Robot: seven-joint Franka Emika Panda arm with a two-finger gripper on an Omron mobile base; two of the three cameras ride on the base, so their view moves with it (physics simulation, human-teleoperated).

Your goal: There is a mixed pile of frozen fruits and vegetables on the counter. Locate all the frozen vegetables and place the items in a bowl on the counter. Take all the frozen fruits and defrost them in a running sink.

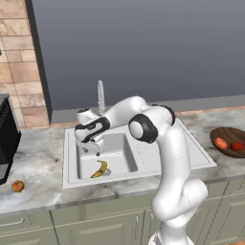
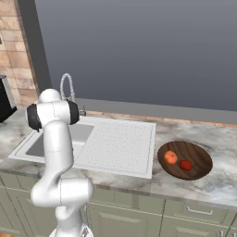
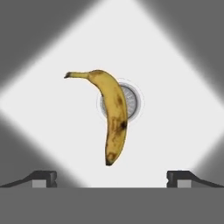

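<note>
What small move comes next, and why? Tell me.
Probably lift the open tool out of the white rectangular sink and swing toward the small round orange-yellow fruit on the pale marbled counter: the curved yellow banana already lies released over the drain, and that fruit remains outside.

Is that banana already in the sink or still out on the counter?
In the sink: the banana lies on the basin floor, across the drain.
</note>
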